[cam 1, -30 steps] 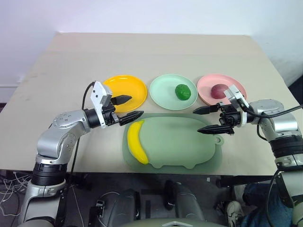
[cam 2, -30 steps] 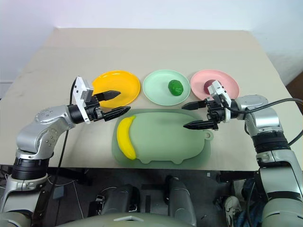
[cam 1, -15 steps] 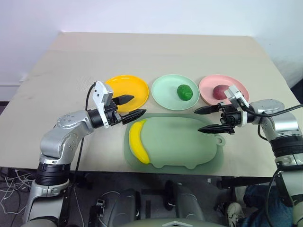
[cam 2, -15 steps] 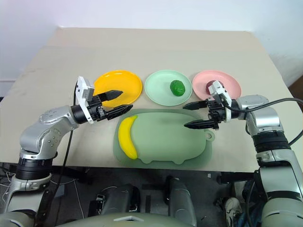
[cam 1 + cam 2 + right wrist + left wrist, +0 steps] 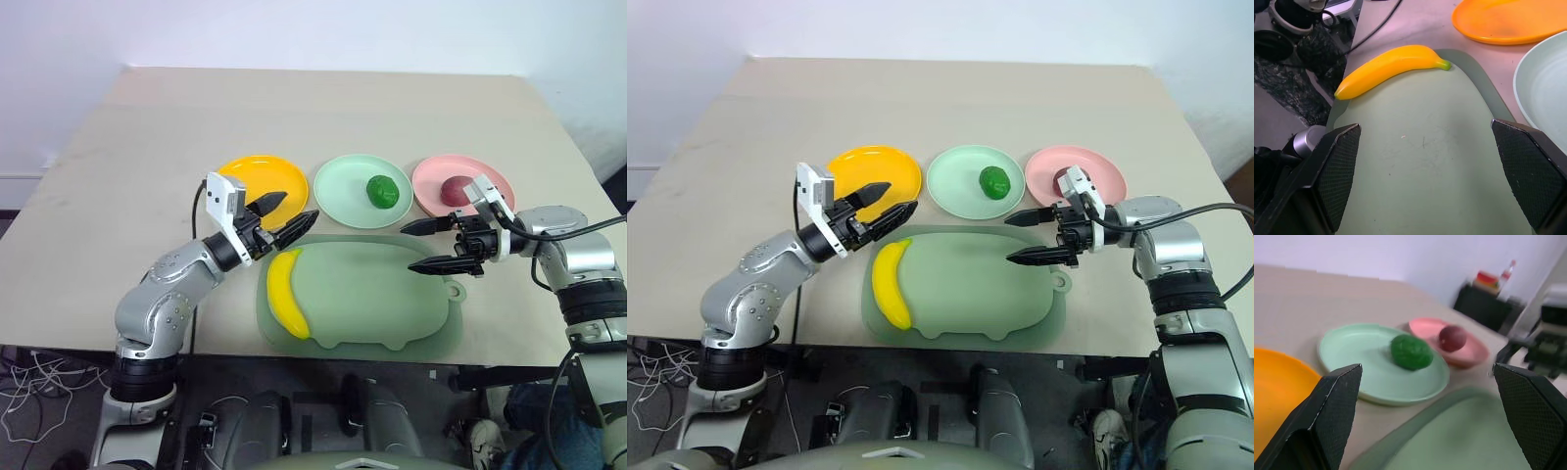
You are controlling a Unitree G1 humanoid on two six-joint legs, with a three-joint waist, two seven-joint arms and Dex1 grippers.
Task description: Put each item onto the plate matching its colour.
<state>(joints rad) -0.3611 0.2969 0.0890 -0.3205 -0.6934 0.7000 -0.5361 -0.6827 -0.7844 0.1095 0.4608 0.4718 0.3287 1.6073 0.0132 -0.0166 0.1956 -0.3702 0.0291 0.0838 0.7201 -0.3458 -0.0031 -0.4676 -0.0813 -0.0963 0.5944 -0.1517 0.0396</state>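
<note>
Had both jaws wide open and empty, left gripper (image 5: 282,219) just above the banana (image 5: 285,293), right gripper (image 5: 435,246) beside the pink plate (image 5: 431,180).

Three plates sit on the table: one yellow plate (image 5: 263,181), one green plate (image 5: 343,189) and one pink plate (image 5: 482,180). There are three toy fruits: one banana (image 5: 285,293), one green fruit (image 5: 381,190), one red fruit (image 5: 453,189). One green board (image 5: 382,294) lies in front.
</note>
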